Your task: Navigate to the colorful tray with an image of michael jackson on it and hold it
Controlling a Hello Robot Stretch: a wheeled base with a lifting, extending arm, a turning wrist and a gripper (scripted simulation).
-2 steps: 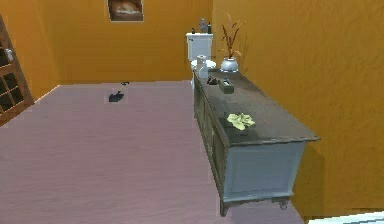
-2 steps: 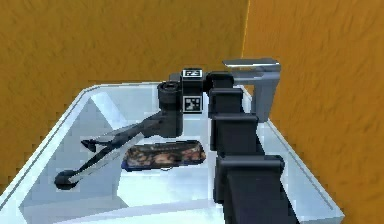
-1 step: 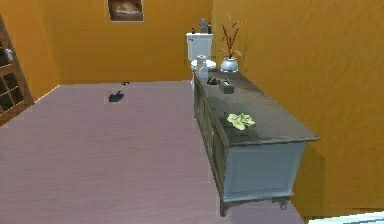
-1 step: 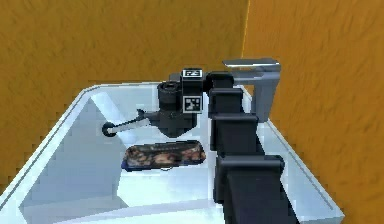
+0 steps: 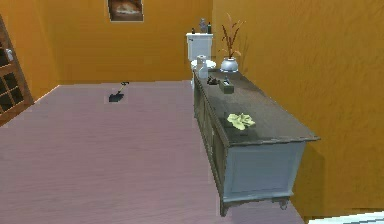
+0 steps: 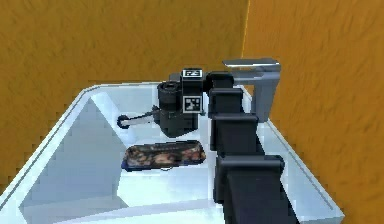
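Lying flat in white basin point(image 6: 75, 140): colorful tray point(image 6: 165, 156). Sitting on grey counter point(image 5: 268, 118): pale yellowish item point(image 5: 240, 121), small dark item point(image 5: 227, 87), white vase point(image 5: 203, 68).

No text, number or sign can be read anywhere; the two white squares point(image 6: 189, 101) at the far end of the arm point(image 6: 240, 150) bear only black marks, not letters.

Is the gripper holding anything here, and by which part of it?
It cannot be told. In the arm side view, the gripper has a flat colorful tray lying near it on the floor of the white tub.
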